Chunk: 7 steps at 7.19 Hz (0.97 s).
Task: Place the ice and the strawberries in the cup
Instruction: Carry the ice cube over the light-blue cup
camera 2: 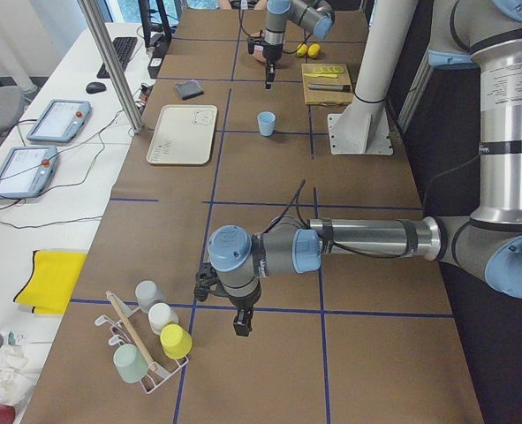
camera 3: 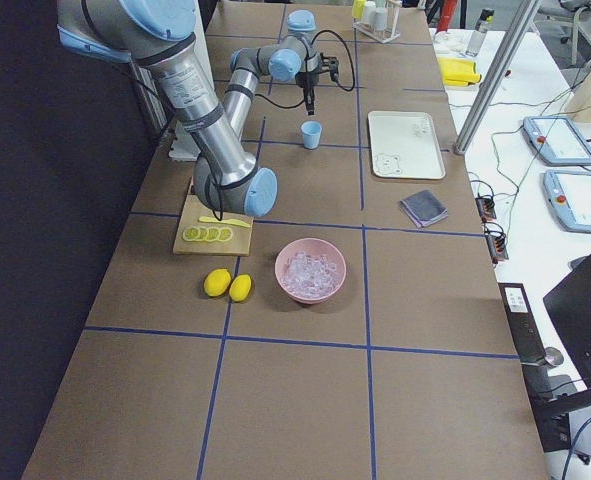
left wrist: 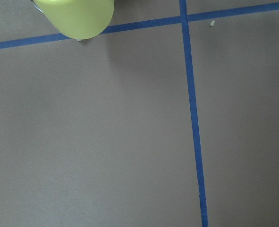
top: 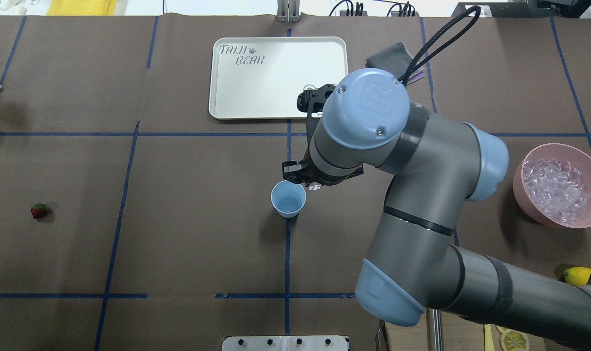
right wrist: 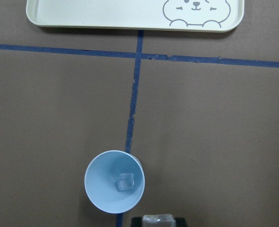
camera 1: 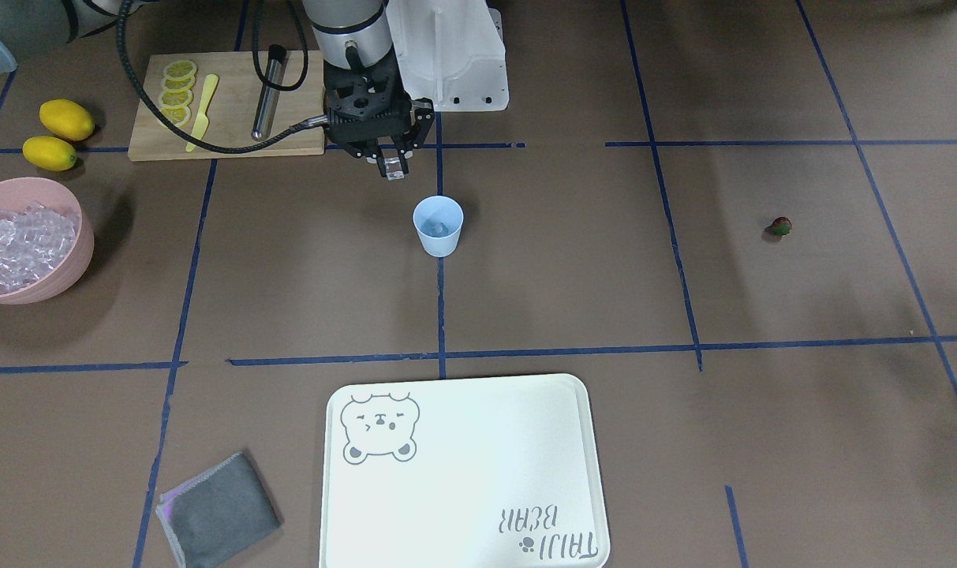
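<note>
Right arm (top: pixel 422 161) fills the near side of the overhead view, elbow bent, reaching out to the middle of the brown table. The left arm (camera 2: pixel 366 238) stretches low across the far end of the table, well away from the tray, the bowl and the blue cup. Its left gripper (camera 2: pixel 241 323) hangs by a rack of small cups (camera 2: pixel 155 344), and I cannot tell whether its fingers are apart or together.

On the operators' side lies the cream tray (camera 1: pixel 478 457) with a bear drawing, and a grey cloth (camera 1: pixel 219 509) sits beside it. A wooden cutting board (camera 1: pixel 229 87) with lemon slices lies near the robot's base. Next to it are two whole lemons (camera 1: pixel 66 118) and the pink bowl (camera 1: pixel 84 252), heaped with ice (camera 1: pixel 20 244).

The right gripper (camera 1: pixel 391 162) points down with its fingers pinched on one ice cube (camera 1: pixel 394 167). It is close to the rim of the pale blue cup (camera 1: pixel 439 238), off to one side of the mouth. The cup stands upright on a blue tape line with one cube (right wrist: pixel 125 182) already inside. The strawberry (camera 1: pixel 780 227) lies alone on the table, well apart from the cup.
</note>
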{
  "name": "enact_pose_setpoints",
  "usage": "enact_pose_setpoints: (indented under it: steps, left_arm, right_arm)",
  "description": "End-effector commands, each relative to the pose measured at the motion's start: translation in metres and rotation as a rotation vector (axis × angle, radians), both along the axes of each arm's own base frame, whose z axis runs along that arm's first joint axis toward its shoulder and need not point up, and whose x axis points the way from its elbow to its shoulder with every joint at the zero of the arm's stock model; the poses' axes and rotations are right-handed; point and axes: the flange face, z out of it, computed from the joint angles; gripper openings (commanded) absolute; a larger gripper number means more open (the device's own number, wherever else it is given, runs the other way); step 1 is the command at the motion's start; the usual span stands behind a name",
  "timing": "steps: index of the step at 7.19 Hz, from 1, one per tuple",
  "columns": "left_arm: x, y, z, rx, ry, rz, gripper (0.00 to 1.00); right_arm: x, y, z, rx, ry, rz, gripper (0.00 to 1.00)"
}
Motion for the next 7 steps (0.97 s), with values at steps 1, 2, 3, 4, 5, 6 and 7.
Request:
enact_pose_setpoints:
  steps: [1, 2, 3, 4, 5, 6, 7]
  left_arm:
    - [0.0, 0.0, 0.001, -0.002, 0.0, 0.0, 1.0]
    - [0.0, 0.0, 0.002, -0.003, 0.0, 0.0, 1.0]
    - [0.0, 0.0, 0.002, -0.005, 0.0, 0.0, 1.0]
    - [0.0, 0.001, 0.003, -0.006, 0.0, 0.0, 1.0]
    - [0.0, 0.0, 0.003, -0.006, 0.0, 0.0, 1.0]
    - [0.0, 0.001, 0.004, -0.008, 0.0, 0.0, 1.0]
    - [0.0, 0.001, 0.005, -0.01, 0.0, 0.0, 1.0]
  right_arm:
    - [-0.056, 0.002, 0.009, -0.001, 0.048, 0.02, 0.0]
    - [-0.082, 0.002, 0.021, 0.006, 0.045, 0.026, 0.01]
    - [-0.09, 0.001, 0.026, 0.008, 0.048, 0.033, 0.01]
    - [-0.094, 0.0, 0.03, 0.007, 0.057, 0.032, 0.01]
    - [-0.094, 0.0, 0.029, 0.007, 0.055, 0.032, 0.02]
    - [-0.093, 0.0, 0.029, 0.016, 0.055, 0.023, 0.24]
    - [-0.092, 0.0, 0.028, 0.013, 0.051, 0.026, 0.99]
